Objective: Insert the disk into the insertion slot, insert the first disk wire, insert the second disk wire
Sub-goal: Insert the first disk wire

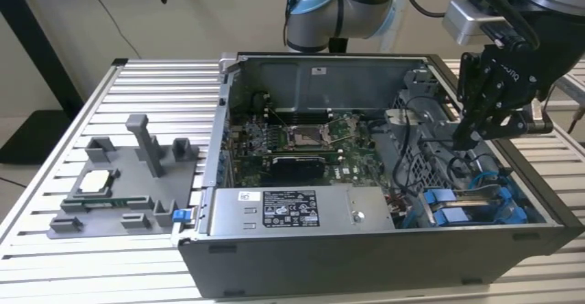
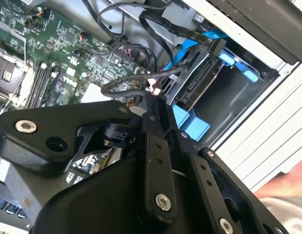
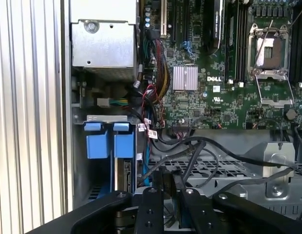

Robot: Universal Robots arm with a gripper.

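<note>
Slatted desk (image 1: 137, 85), open computer case (image 1: 366, 270): we see the disk (image 2: 202, 80) seated in its insertion slot (image 2: 241, 100), while fingers (image 2: 151, 126) pinch a limp black disk wire (image 2: 124, 84), best held, we judge, near its stiffer end.

The arm (image 1: 340, 11) reaches over from above, its black gripper (image 1: 465, 140) pointing downward, apparently tilted slightly.

White print on mobo (image 3: 229, 105), prob. logo.
</note>
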